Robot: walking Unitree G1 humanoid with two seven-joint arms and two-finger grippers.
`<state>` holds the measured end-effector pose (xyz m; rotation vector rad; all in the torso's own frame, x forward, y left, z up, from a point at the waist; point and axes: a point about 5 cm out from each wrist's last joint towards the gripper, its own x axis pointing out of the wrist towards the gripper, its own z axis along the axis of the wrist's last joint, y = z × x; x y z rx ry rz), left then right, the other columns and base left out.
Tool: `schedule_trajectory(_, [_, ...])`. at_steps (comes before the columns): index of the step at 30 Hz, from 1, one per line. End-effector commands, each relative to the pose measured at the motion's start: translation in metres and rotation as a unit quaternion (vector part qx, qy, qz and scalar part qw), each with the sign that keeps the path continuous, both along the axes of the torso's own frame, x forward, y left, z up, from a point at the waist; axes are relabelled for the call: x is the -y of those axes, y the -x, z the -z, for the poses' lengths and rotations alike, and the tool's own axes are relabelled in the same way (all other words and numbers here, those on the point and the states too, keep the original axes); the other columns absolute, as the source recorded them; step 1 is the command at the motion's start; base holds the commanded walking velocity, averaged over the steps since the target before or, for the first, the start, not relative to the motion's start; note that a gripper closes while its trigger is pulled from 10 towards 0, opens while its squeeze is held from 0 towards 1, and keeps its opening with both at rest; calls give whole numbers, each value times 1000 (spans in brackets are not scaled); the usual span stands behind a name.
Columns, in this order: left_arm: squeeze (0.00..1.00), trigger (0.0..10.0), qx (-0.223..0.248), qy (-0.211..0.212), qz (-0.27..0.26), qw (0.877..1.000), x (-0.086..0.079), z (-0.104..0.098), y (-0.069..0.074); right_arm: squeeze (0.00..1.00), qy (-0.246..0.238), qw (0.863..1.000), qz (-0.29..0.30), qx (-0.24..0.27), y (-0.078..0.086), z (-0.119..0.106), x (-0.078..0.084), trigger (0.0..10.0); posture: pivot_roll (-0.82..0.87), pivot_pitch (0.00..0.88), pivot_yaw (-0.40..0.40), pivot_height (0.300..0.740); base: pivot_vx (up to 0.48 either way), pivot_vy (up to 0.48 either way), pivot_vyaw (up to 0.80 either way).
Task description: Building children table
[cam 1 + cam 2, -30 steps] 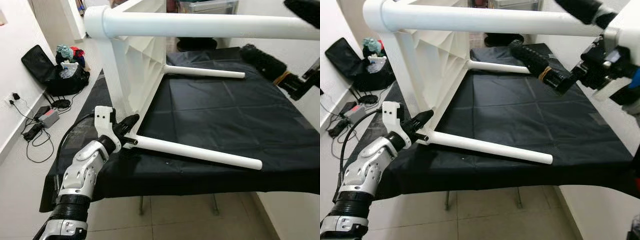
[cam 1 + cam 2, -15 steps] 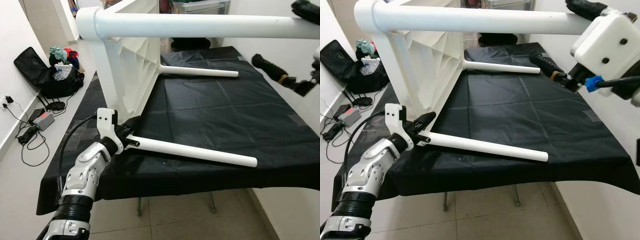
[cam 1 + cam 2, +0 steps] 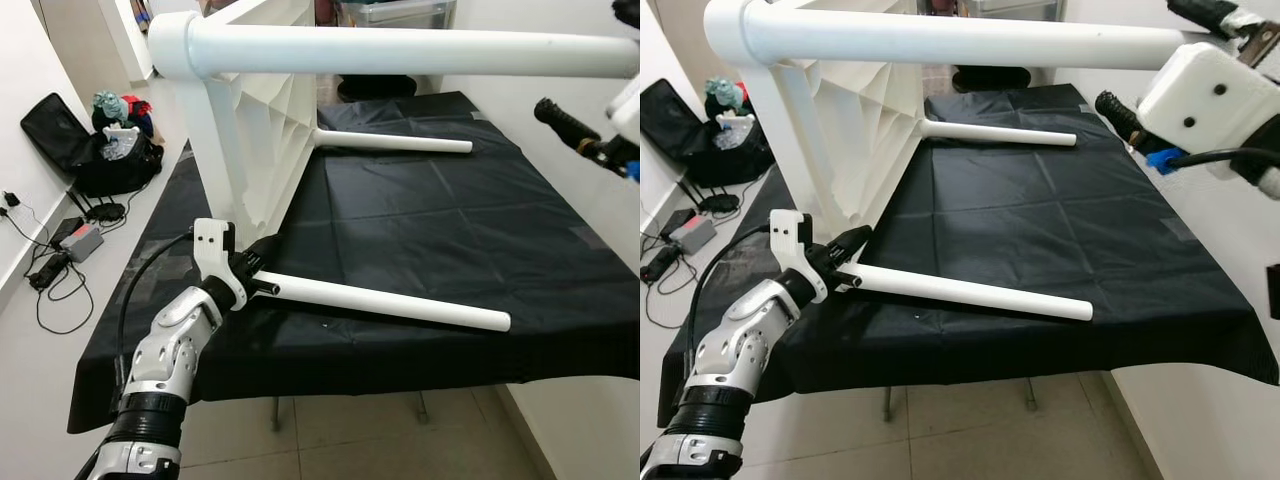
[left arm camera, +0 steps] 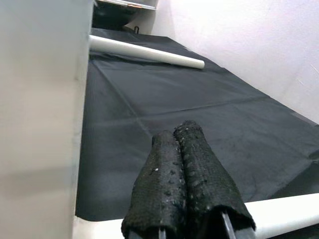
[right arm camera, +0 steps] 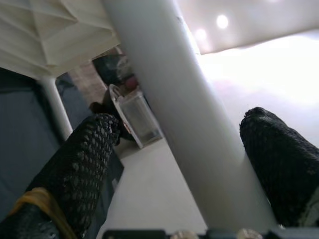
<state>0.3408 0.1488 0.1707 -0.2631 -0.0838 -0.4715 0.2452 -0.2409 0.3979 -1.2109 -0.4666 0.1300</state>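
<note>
The white children's table [image 3: 262,130] lies on its side on a black-covered worktable [image 3: 450,215]. One white leg [image 3: 400,50] sticks out high, level above the cloth. My right gripper [image 5: 184,119] is open and straddles that leg near its free end, one black finger [image 3: 1122,113] below it and one above. Two more legs rest on the cloth, a far one [image 3: 395,142] and a near one [image 3: 380,300]. My left gripper [image 3: 258,270] is shut, its fingertips [image 4: 182,149] pressed together over the base of the near leg beside the tabletop.
On the floor to the left are a black bag with clothes [image 3: 95,140], a power strip and cables [image 3: 60,255]. A clear plastic bin [image 3: 395,12] stands behind the worktable. A white wall runs along the right side. The worktable's front edge is close to me.
My right gripper has slid along the high leg towards its free end, still straddling it. The camera has shifted slightly. The left gripper stays at the near leg's base.
</note>
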Motion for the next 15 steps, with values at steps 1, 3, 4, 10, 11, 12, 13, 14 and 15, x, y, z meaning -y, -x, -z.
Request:
schedule_trajectory(1, [0,10000,-7,-2,-13,1000,-6,5,0,0,12,1000,-21,18,-1,-2,-12,10000,-201,81,47,740,0,0,0])
schedule_trajectory(3, [0,10000,-8,-3,-14,1000,-6,6,0,0,23,999,-35,25,-1,-4,-19,10000,-205,79,48,740,0,0,0])
schedule_trajectory(4, [0,10000,-8,-3,-14,1000,-6,6,0,0,23,999,-35,25,-1,-4,-19,10000,-205,79,48,740,0,0,0])
schedule_trajectory(10, [0,10000,-10,-3,-19,1000,-6,7,-1,0,81,995,-50,30,0,-8,-34,10000,-225,77,39,740,0,0,0])
schedule_trajectory(11, [0,10000,-10,-3,-19,1000,-6,7,-1,0,81,995,-50,30,0,-8,-34,10000,-225,77,39,740,0,0,0])
schedule_trajectory(12, [0,10000,-11,-4,-22,1000,-7,9,-1,0,90,994,-45,35,1,-8,-36,10000,-238,82,36,740,0,0,0])
schedule_trajectory(13, [0,10000,-13,-3,-24,1000,-7,10,-1,0,95,994,-36,34,0,-6,-36,10000,-245,85,36,740,0,0,0])
schedule_trajectory(14, [0,10000,-15,-3,-26,1000,-7,11,-1,0,97,994,-27,32,-1,-2,-36,10000,-245,85,36,740,0,0,0])
schedule_trajectory(15, [0,10000,-15,-3,-26,1000,-7,11,-1,0,97,994,-27,32,-1,-2,-36,10000,-245,85,36,740,0,0,0])
